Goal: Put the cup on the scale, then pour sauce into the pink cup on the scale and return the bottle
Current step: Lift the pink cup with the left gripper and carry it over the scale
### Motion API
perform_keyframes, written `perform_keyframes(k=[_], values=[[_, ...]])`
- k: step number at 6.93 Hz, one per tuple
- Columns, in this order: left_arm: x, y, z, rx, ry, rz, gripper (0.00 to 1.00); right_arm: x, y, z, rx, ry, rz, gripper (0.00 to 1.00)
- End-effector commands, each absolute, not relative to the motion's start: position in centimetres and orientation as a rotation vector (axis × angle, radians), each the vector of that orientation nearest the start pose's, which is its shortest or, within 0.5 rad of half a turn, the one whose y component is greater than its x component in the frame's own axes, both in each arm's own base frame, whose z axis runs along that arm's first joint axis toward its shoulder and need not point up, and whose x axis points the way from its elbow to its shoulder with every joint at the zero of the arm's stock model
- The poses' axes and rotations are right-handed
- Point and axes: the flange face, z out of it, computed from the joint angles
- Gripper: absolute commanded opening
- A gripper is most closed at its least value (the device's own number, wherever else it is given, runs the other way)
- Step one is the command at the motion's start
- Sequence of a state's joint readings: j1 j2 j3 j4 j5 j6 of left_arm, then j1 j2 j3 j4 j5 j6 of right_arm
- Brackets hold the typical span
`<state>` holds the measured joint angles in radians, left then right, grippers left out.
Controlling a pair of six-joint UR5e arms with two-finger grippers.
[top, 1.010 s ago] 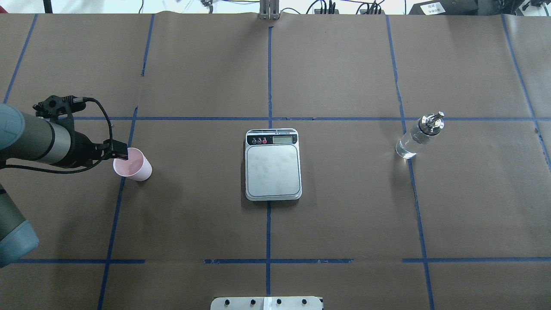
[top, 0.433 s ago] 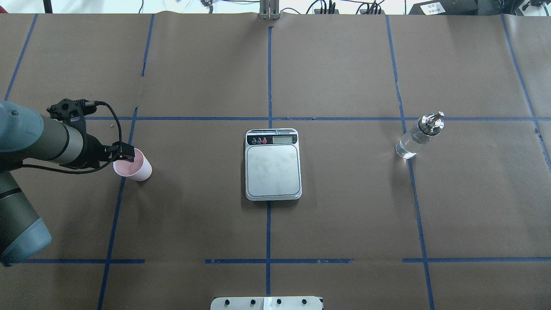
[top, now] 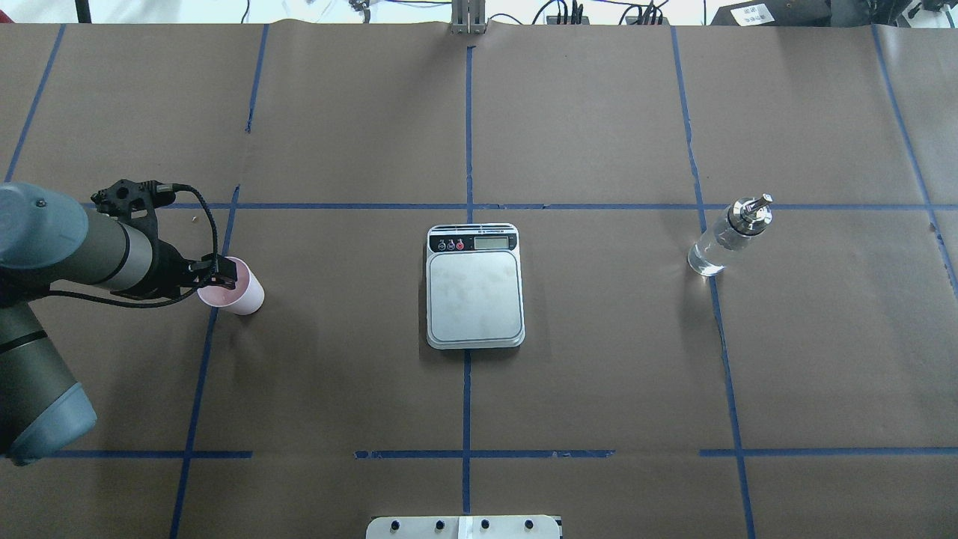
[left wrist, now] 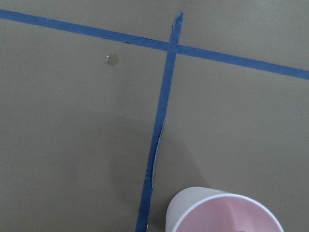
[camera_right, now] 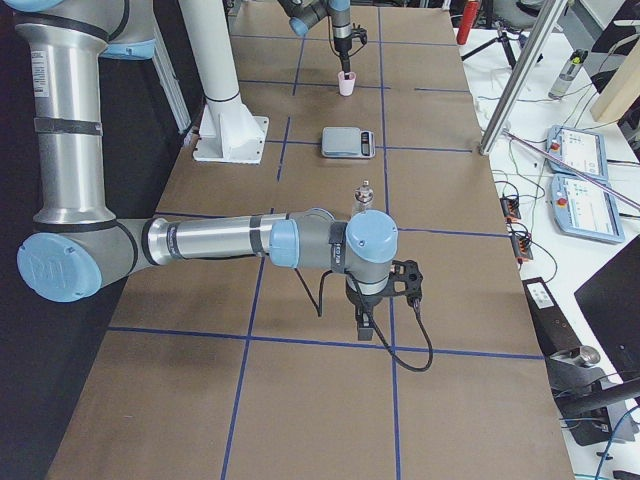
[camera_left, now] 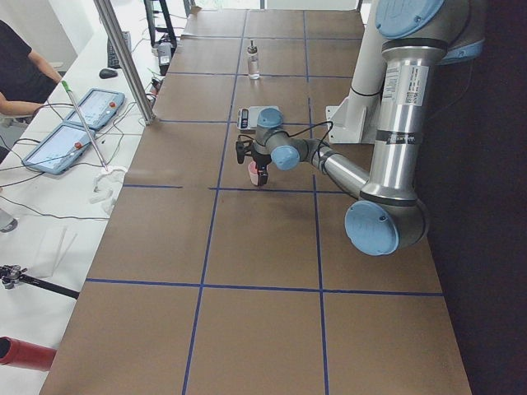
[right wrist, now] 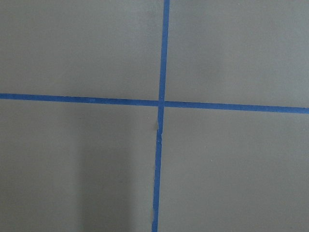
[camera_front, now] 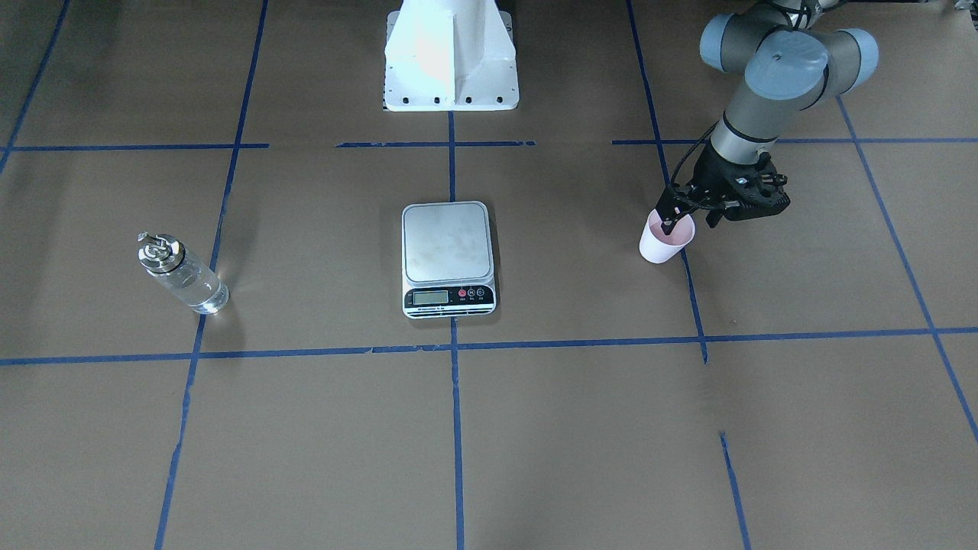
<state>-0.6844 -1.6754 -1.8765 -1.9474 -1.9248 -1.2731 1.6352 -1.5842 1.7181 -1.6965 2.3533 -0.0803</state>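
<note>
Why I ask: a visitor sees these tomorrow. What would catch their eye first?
The left gripper straddling the rim of the pink cup, one finger inside it, out on the robot's left. Next come the scale at the centre, its steel platform bare, and the bottle standing alone far off on the robot's right.

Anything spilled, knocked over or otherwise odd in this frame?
Nothing spilled or toppled: the cup and bottle stand upright, and the scale lies flat between them. The only oddity is a small pale speck on the table beside the tape cross near the cup.
</note>
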Motion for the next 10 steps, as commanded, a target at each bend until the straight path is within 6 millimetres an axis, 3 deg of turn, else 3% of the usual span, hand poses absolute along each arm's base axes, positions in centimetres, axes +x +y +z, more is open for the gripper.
perform_keyframes(k=[1, 3, 6, 7, 8, 10], values=[[36.1, -41.7, 42.6, 0.065, 0.842, -0.218, 0.63, 9.4, -47.9, 60.4, 0.067, -0.781, -0.019, 1.0], [36.0, -41.6, 42.3, 0.068, 0.846, -0.217, 0.0, 9.4, -47.9, 60.4, 0.067, -0.781, -0.019, 1.0], [35.0, -41.3, 40.4, 0.077, 0.874, -0.217, 0.0, 9.4, -47.9, 60.4, 0.065, -0.783, -0.018, 1.0], [33.5, -40.6, 37.6, 0.07, 0.864, -0.224, 0.0, 9.4, -47.9, 60.4, 0.066, -0.783, -0.02, 1.0], [32.7, -40.4, 33.0, 0.038, 0.847, -0.228, 0.0, 9.4, -47.9, 60.3, 0.067, -0.783, -0.02, 1.0], [34.9, -42.7, 21.3, 0.002, 0.816, -0.255, 0.0, 9.4, -48.0, 59.8, 0.075, -0.787, -0.025, 1.0]])
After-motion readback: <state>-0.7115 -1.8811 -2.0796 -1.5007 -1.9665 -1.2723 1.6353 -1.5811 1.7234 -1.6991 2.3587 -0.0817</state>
